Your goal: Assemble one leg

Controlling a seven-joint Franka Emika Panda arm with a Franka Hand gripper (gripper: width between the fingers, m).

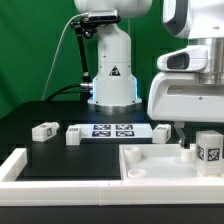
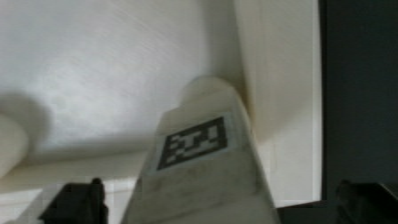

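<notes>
Two views reach me right now. In the exterior view, the end effector [image 1: 187, 143] hangs at the right of the frame, low over the large flat white piece [image 1: 150, 160] with its recesses. One leg [image 1: 209, 151], tag facing me, stands at the lower right edge just beside it, and I cannot tell whether the fingers touch it. Two more legs [image 1: 44, 130] [image 1: 73, 133] lie at left centre on the black surface [image 1: 40, 112], with the marker board [image 1: 112, 130] just to their right. In the wrist view, a tagged leg [image 2: 199, 150] fills the lower middle between two dark fingertips [image 2: 75, 200]; it is not grasped, and any contact sits out of view.
</notes>
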